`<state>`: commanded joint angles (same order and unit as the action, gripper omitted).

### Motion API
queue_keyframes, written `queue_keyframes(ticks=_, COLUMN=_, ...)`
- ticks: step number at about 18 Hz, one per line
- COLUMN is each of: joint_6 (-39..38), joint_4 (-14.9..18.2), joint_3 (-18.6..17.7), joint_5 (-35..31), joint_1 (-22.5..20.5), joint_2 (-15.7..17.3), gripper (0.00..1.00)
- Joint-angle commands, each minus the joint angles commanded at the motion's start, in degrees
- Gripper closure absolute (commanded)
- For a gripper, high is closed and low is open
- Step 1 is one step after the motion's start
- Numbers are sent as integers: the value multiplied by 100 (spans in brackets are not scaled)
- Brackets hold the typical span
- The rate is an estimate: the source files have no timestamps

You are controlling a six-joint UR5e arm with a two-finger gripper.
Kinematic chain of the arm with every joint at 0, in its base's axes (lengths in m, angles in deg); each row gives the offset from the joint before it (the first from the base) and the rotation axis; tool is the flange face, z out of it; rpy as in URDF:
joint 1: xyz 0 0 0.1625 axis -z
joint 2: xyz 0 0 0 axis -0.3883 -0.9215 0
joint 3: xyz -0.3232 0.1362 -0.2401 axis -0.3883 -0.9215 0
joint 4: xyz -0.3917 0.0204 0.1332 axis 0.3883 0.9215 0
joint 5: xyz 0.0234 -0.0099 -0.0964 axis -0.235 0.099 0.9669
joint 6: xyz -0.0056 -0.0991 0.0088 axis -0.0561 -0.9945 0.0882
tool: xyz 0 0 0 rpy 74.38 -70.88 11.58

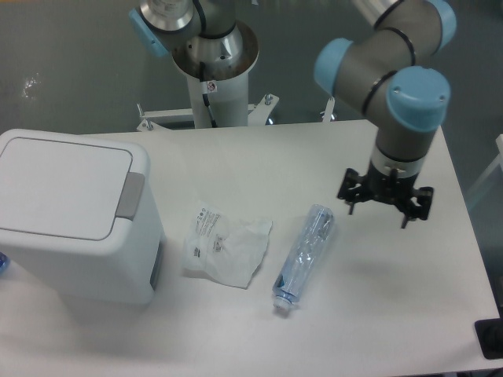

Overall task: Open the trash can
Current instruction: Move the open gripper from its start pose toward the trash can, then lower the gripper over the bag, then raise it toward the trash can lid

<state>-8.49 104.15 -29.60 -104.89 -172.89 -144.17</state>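
- Trash can: large white boxy bin, flat lid down, grey push tab, at the surface's left end.
- Crumpled plastic bag and clear bottle lie between it and the gripper.
- Fingers spread apart, holding nothing.

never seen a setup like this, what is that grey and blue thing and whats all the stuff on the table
The grey and blue thing is a jointed robot arm, seen from one fixed camera looking down at the table from above and in front. At the arm's tip is a black two-finger gripper, hanging above the right side of the table. It holds nothing, and its fingers look spread apart.

On the left stands a large white trash can with a flat lid and a grey push tab; the lid is closed. In the middle lies a crumpled clear plastic bag, and beside it a clear plastic bottle on its side. The second grey and blue piece at the top is the arm's base on its white pedestal.
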Motion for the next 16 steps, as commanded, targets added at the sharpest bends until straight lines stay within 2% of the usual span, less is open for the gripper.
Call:
queue_keyframes(ticks=5, joint_6=-879, joint_4=141, joint_3=167, joint_5=308, joint_1=492, joint_2=202, gripper=0)
queue_keyframes(ticks=9, joint_6=-1591, joint_4=132, joint_3=229, joint_5=693, joint_1=949, joint_2=369, gripper=0)
queue_keyframes(ticks=16, joint_6=-2796, joint_4=36, joint_3=185, joint_5=1705, joint_1=1214, joint_2=606, gripper=0)
